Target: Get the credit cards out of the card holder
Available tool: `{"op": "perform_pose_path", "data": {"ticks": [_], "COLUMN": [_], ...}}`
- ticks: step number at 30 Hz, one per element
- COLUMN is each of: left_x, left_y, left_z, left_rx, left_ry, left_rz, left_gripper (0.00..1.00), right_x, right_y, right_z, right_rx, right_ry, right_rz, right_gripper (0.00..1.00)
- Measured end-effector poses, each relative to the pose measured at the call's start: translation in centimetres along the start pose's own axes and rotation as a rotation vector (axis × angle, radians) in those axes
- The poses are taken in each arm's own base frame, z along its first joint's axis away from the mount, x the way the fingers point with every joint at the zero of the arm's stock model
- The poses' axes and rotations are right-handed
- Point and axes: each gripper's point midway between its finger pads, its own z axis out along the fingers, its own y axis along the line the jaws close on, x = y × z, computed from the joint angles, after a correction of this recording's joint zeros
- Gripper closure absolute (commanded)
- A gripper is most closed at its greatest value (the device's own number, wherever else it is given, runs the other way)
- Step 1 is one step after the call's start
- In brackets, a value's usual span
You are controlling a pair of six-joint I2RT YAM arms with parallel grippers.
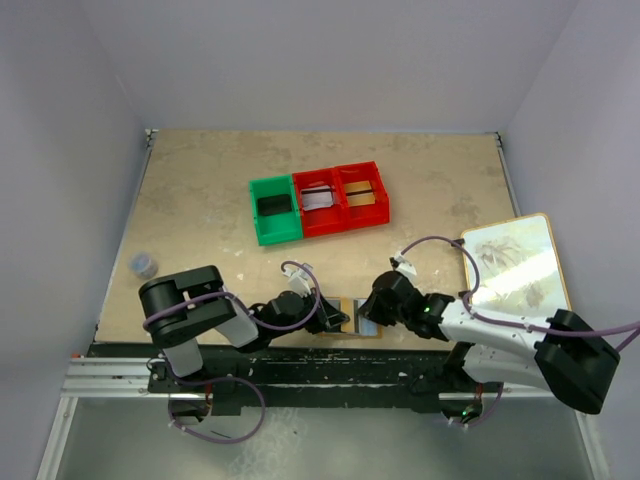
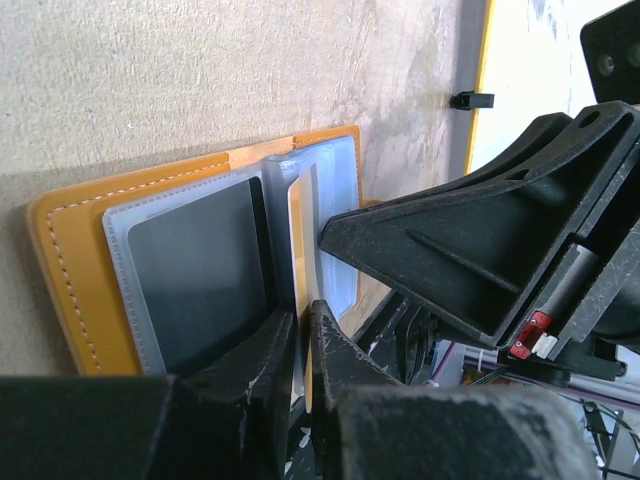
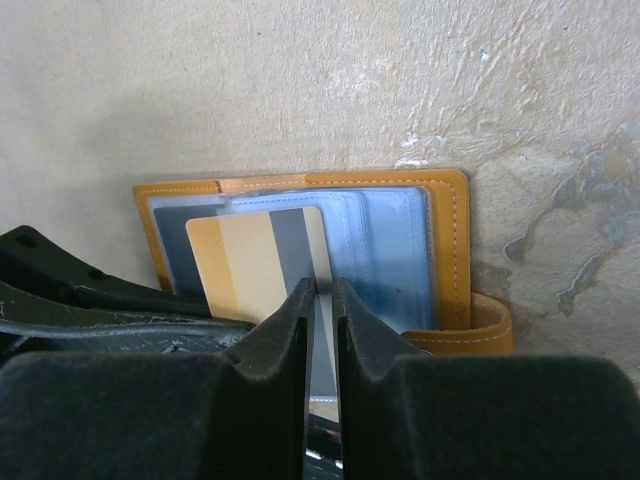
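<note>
Small orange-tan leather bifold card holder (image 3: 445, 250), white-stitched round its rim, open and flat on the speckled tan table (image 1: 200, 180), close to the near edge and about midway along it, between the two grippers. Inside, pale blue-grey translucent plastic pockets (image 3: 390, 250), thin and layered like leaves. At one short side, a little rounded leather tab clasp (image 3: 490, 325).

Left gripper (image 2: 300, 312): matte black moulded plastic, blocky, pinched almost together on a thin pale pocket leaf at the fold of the card holder. Just beside it, in the wide pocket of the stitched half, a flat black card (image 2: 205, 280), smooth, faintly glossy, fully seated.

Right gripper (image 3: 320, 292): same black plastic, wedge-shaped, clamped on the near edge of a gold-tan plastic card (image 3: 245, 265) with rounded corners and a dark grey stripe. Flat against the pale pockets; cannot tell how much of it sits inside one.

Toward the middle of the table, well apart from the card holder, three small open-topped rigid plastic bins in a touching row: a green bin (image 1: 277, 236), dark inside; a middle red bin (image 1: 321, 227) with pale grey-white cards (image 1: 318, 199); an end red bin (image 1: 366, 217) with a striped gold card (image 1: 362, 197).

At the right edge, a large glossy white board (image 1: 515, 265), tan-rimmed, round-cornered. Near the left edge, a small grey-blue round object (image 1: 143, 264), too small to identify.
</note>
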Motion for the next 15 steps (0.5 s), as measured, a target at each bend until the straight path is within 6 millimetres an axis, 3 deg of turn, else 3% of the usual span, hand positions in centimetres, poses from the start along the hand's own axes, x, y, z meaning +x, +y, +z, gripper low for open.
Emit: {"op": "perform_pose_path", "data": {"ticks": [4, 7, 11, 15], "left_x": [-0.03, -0.02, -0.13, -0.35], "left_y": [-0.11, -0.06, -0.39, -0.9], "left_z": [-0.07, -0.07, -0.13, -0.26], "left_rx": [0.002, 0.0, 0.01, 0.023], "left_ry": [0.0, 0.001, -0.003, -0.01], "left_rz": [0.006, 0.012, 0.016, 0.016], "left_gripper": [0.92, 0.79, 0.76, 0.89], "right_x": [-0.01, -0.02, 0.01, 0.08], "right_y": [0.15, 0.14, 0.06, -0.08], "right_z": [0.05, 0.03, -0.05, -0.16], "right_rx": [-0.004, -0.005, -0.008, -0.012], "right_ry": [-0.001, -0.002, -0.003, -0.004], "right_rz": [0.011, 0.017, 0.03, 0.04], "right_gripper": [0.84, 0.84, 0.84, 0.84]}}
